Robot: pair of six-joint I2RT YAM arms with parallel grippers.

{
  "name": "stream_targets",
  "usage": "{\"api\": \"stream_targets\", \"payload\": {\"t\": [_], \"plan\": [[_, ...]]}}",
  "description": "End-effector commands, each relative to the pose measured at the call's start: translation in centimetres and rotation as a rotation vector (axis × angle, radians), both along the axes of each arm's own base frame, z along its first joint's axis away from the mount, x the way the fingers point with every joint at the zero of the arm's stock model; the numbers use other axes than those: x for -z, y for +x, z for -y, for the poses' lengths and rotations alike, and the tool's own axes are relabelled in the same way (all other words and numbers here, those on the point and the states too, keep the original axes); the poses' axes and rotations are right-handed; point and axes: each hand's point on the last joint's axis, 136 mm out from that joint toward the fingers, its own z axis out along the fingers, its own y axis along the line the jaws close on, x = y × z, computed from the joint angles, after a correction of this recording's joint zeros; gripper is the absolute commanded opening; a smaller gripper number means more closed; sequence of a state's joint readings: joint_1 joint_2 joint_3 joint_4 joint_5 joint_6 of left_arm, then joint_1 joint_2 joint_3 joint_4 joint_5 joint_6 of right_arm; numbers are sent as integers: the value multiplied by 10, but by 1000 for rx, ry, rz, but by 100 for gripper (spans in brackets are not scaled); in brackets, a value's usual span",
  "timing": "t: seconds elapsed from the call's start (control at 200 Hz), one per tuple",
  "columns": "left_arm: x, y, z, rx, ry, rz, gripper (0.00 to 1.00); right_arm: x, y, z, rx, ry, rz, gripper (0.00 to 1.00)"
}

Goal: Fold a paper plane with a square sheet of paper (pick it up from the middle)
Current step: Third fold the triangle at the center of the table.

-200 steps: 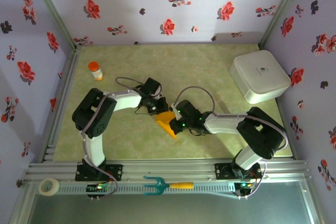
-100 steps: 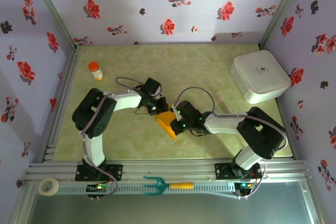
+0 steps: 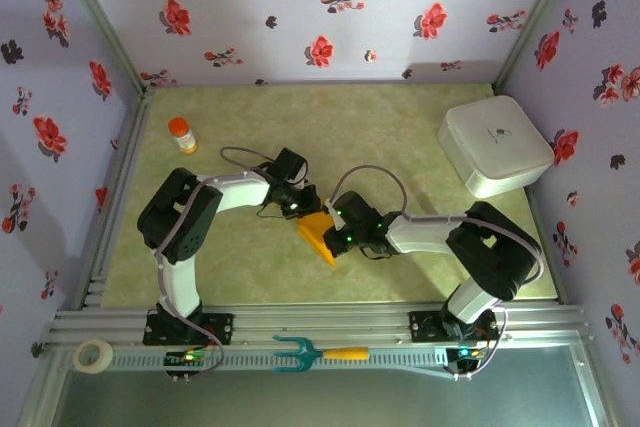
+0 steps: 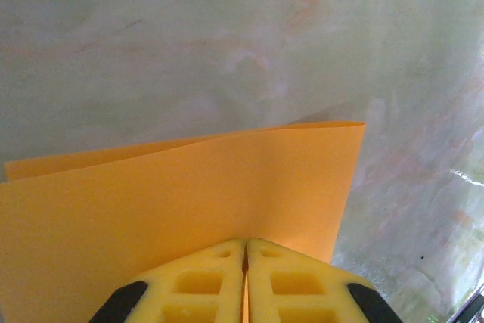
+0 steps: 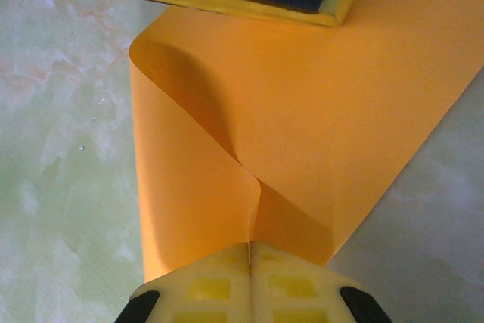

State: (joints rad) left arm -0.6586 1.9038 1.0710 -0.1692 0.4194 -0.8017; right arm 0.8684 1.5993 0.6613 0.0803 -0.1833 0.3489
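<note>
item: square sheet of paper (image 3: 320, 239), orange-yellow, doubled over into a loose fold, not yet a dart.

location: middle of the tabletop (image 3: 400, 127), between the 2 arms, well apart from the white box (image 3: 495, 147) at far right and the small bottle (image 3: 182, 134) at far left. whether it rests on the tabletop or hangs just above it cannot be told.

left fingers (image 4: 200, 285): pressed together, pinching 1 edge of the sheet, which spreads straight ahead of them in 2 layers.

right fingers (image 5: 208, 289): pressed together, pinching the opposite side, where the paper puckers into a curved ridge rising from the tips.

key relation: from above, the visible strip runs its long axis from far-left to near-right. the left fingers sit at its far-left end, the right fingers on its right flank. both arms touch it and neither is nearer.

judgement: the next crease likely depends on both pinches staying in line with that axis. the pucker suggests slack that could skew the fold.
</note>
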Motion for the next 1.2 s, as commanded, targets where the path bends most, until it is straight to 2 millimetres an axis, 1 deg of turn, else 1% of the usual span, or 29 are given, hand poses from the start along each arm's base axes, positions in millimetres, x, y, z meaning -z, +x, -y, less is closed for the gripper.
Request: {"api": "stream_targets", "payload": {"t": [0.0,0.125,0.215,0.335,0.44,0.53,0.63,0.72,0.845,0.965,1.105,1.2], "plan": [[7,-9,-5,9,40,-18,11,6,6,5,31,-34,-4,3],[0,-4,-4,13,44,1,11,6,5,7,32,-39,0,3],[-11,2,-1,20,40,26,14,7,5,6,33,-36,-3,3],[-30,15,-4,-2,43,75,18,8,6,6,35,-30,-3,3],[-53,25,-14,-49,57,146,23,8,5,6,35,-30,-4,3],[-67,28,-25,-91,61,184,26,9,5,5,39,-24,-2,3],[-79,21,-39,-133,54,223,24,8,8,4,48,-13,2,3],[-83,10,-44,-163,-3,235,18,8,10,4,53,-18,6,3],[-85,-8,-39,-176,-139,217,11,7,15,5,67,-23,15,3],[-88,-25,-25,-164,-258,199,6,7,17,6,69,-25,16,3],[-77,-41,-13,-172,-338,161,0,8,19,7,75,-31,15,3],[-66,-49,-11,-192,-378,120,0,8,19,8,77,-32,13,3]]}}
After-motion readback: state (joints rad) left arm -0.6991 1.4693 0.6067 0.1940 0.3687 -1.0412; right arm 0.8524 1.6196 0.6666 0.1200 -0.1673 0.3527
